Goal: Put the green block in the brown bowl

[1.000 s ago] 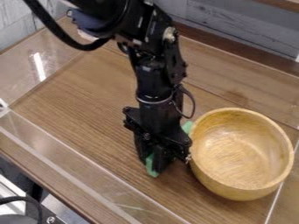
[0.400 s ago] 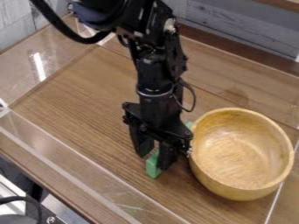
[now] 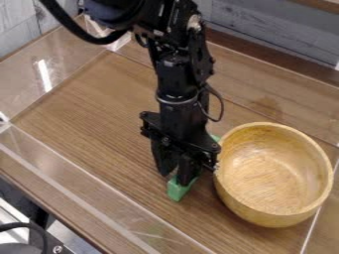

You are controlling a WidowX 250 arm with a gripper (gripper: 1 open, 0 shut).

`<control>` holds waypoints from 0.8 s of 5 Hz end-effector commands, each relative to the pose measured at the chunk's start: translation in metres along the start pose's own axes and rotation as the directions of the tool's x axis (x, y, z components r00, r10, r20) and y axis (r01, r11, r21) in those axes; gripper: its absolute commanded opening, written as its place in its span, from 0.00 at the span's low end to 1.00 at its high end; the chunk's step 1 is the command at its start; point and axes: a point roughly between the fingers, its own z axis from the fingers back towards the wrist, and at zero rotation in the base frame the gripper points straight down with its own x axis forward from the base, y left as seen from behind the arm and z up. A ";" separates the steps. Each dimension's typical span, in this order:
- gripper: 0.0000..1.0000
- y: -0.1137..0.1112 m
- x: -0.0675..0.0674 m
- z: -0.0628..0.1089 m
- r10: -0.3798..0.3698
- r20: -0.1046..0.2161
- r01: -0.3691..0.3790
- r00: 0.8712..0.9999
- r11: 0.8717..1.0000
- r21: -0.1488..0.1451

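Camera view: we are seeing the gripper (image 3: pixel 181 177) pointing straight down over the green block (image 3: pixel 177 187), which is lying on the wooden table (image 3: pixel 93 109) just beside the brown bowl (image 3: pixel 273 171), toward the near edge. Whether the jaws are clenching the block or standing released around it, we cannot tell. The bowl is sitting empty; we are judging lifting, carrying and dropping all outstanding.

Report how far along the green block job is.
Done: the gripper has come straight down over the green block on the table, left of the brown bowl. In hand: whether the fingers have closed on it is unclear. Left: lifting it, carrying it over, dropping it in the bowl, which looks empty.
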 end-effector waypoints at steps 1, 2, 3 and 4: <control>1.00 0.000 0.010 0.018 0.001 0.065 -0.002 0.998 1.000 0.009; 1.00 -0.001 0.011 0.015 -0.002 0.066 0.001 0.998 1.000 0.010; 1.00 -0.002 0.011 0.012 -0.004 0.066 0.003 0.998 1.000 0.011; 1.00 -0.002 0.011 0.009 -0.007 0.068 0.006 0.998 1.000 0.010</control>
